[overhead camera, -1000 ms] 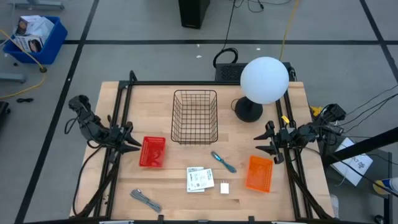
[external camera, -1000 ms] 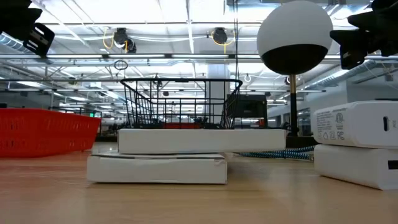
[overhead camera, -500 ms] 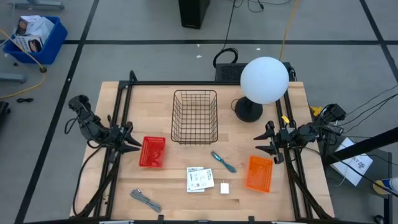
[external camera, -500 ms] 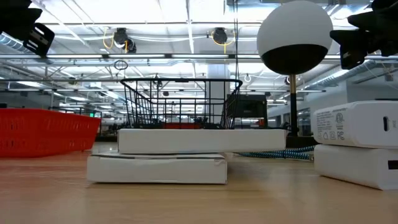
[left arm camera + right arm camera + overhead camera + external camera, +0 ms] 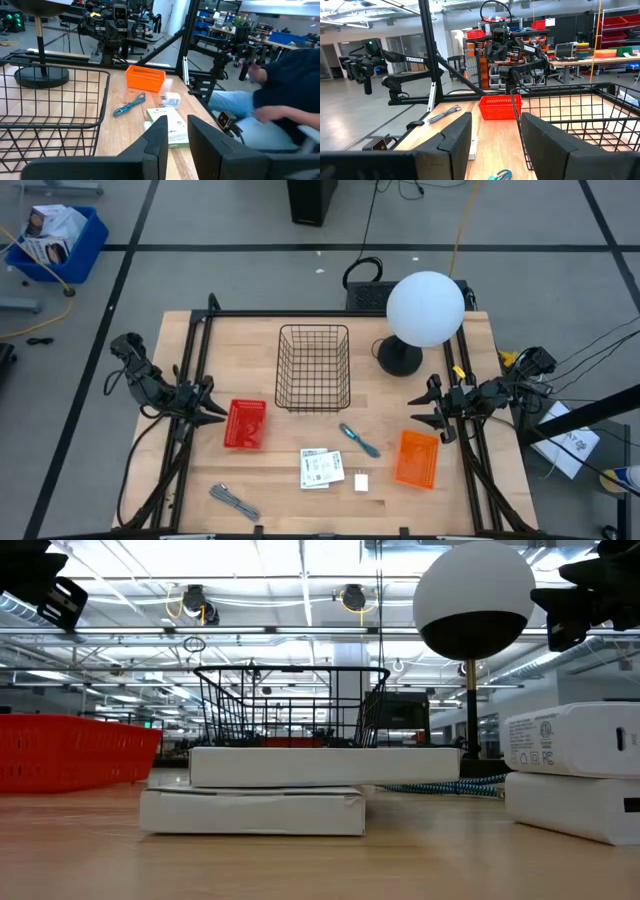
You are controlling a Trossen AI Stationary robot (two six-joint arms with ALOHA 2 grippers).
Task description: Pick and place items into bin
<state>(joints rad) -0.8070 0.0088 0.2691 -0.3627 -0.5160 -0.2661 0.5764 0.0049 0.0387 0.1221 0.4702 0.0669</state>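
Fingers of the left gripper [image 5: 213, 411] stand slightly apart, empty, at the surface [image 5: 270, 480] edge beside a red tray [image 5: 245, 423]. Right gripper [image 5: 428, 410] fingers are spread, empty, above an orange tray [image 5: 417, 458]. Between the two grippers stands the wire basket [image 5: 314, 366]. Nearer the front lie card packets [image 5: 321, 468], a white block [image 5: 361, 481], a coiled teal cable [image 5: 359, 440] and a grey metal tool [image 5: 234, 502].

Bright even overhead light, soft shadows, glowing ceiling strips, blurred person [image 5: 280, 100] at edge
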